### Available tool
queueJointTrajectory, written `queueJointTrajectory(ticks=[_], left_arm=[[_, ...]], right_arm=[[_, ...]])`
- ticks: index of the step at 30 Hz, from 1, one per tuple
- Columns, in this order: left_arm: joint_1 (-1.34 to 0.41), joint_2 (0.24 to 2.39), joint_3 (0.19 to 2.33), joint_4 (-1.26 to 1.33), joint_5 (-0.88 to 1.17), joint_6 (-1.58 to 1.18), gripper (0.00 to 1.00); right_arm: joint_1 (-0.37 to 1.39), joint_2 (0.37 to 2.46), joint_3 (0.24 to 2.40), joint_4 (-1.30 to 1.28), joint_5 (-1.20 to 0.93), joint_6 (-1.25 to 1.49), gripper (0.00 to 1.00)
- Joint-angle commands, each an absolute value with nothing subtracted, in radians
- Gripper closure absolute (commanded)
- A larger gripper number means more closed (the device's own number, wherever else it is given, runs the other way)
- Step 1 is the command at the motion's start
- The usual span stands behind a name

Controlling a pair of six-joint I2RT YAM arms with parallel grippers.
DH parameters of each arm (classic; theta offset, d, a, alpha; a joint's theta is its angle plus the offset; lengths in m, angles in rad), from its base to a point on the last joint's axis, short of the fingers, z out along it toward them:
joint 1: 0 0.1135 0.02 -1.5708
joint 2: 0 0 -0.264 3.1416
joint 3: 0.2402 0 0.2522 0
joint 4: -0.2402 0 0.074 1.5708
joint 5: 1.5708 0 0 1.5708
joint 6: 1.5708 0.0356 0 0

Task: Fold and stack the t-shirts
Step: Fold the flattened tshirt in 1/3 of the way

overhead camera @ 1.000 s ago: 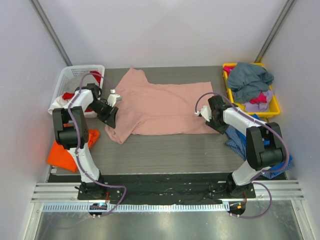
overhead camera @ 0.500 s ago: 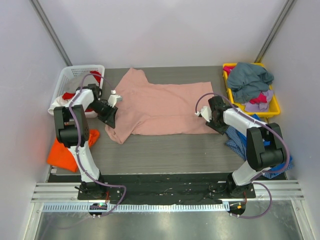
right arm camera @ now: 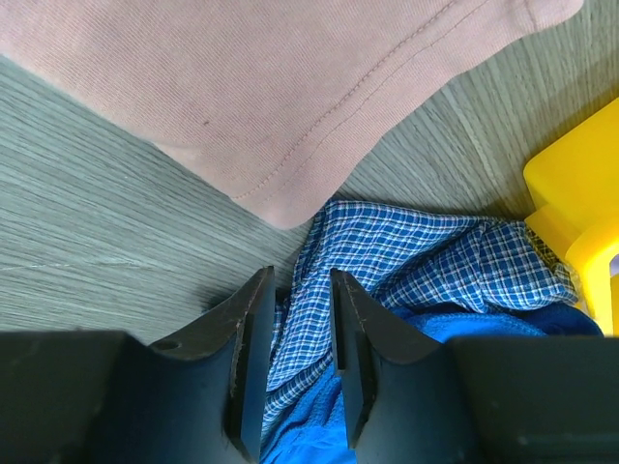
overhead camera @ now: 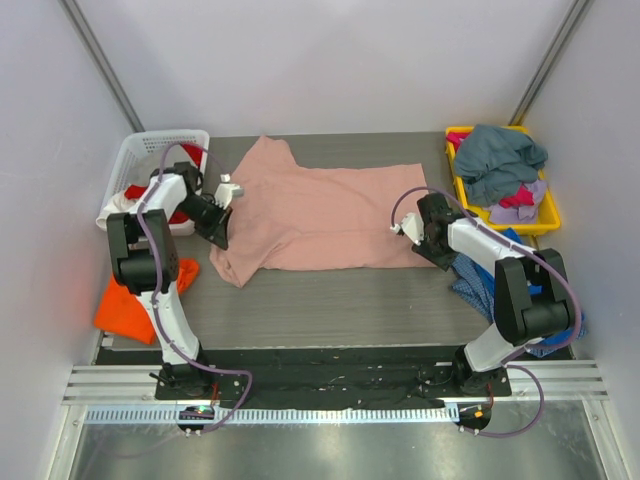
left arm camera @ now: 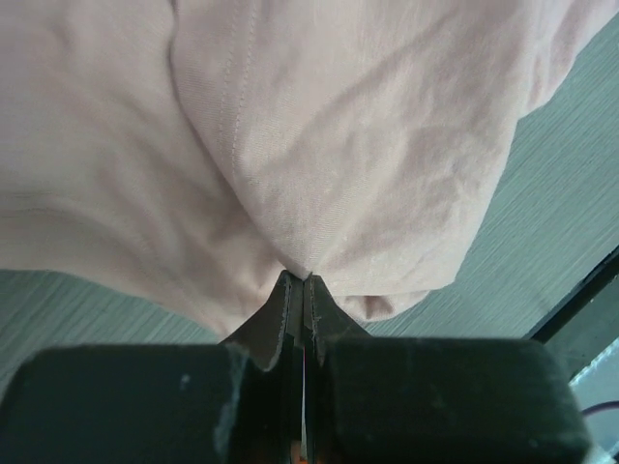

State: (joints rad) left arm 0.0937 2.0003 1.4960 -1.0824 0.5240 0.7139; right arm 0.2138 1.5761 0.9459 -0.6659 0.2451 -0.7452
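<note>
1. The pink t-shirt (overhead camera: 320,215) lies spread on the bench (overhead camera: 330,300), not yet folded.
2. The left end effector (left arm camera: 305,282) is pressed together, pinching the shirt's left edge.
3. The right end effector (right arm camera: 298,319) stands partly spread near the shirt's right corner, holding nothing.
4. Other shirts (overhead camera: 495,160) wait in the yellow bin (overhead camera: 548,213); it seems no stack is begun.

A spread t-shirt (overhead camera: 320,215) at the middle of the surface (overhead camera: 330,300), basket (overhead camera: 150,137) behind-left, bin (overhead camera: 548,216) of heaped shirts (overhead camera: 500,160) behind-right, crumpled shirt (overhead camera: 130,305) front-left, checked cloth (overhead camera: 468,282) front-right, just beside its corner
</note>
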Motion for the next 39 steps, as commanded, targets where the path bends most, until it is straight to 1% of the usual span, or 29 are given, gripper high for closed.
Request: queueJointTrajectory(ticks=[1,6,14,19,24,28,35,36,38,39], left_arm=[[0.098,1.902,1.603,-1.083,0.532,0.687,1.0],[0.092,1.916,1.735,-1.118,0.497,0.693,1.0],[0.078,1.976,1.842,-1.123,0.422,0.713,1.0],[0.055,2.014,1.862,-1.103,0.388,0.712,1.0],[0.02,2.039,1.862,-1.057,0.344,0.695,0.95],[0.009,2.056,1.861,-1.009,0.311,0.678,0.94],[-0.04,2.089,1.864,-0.916,0.193,0.658,0.79],[-0.043,2.092,1.864,-0.898,0.161,0.66,0.72],[-0.048,2.106,1.867,-0.891,0.134,0.661,0.69],[-0.046,2.109,1.865,-0.876,0.118,0.661,0.65]], right_arm=[[0.216,1.526,0.945,-0.65,0.241,-0.726,0.64],[0.219,1.526,0.943,-0.655,0.244,-0.723,0.64],[0.218,1.528,0.93,-0.65,0.244,-0.719,0.64],[0.218,1.528,0.92,-0.644,0.245,-0.718,0.64],[0.219,1.528,0.914,-0.643,0.247,-0.715,0.64],[0.219,1.52,0.904,-0.641,0.25,-0.716,0.64],[0.218,1.499,0.887,-0.643,0.261,-0.719,0.64],[0.218,1.497,0.885,-0.643,0.264,-0.719,0.65],[0.218,1.493,0.884,-0.643,0.265,-0.719,0.64],[0.219,1.491,0.885,-0.643,0.265,-0.719,0.65]])
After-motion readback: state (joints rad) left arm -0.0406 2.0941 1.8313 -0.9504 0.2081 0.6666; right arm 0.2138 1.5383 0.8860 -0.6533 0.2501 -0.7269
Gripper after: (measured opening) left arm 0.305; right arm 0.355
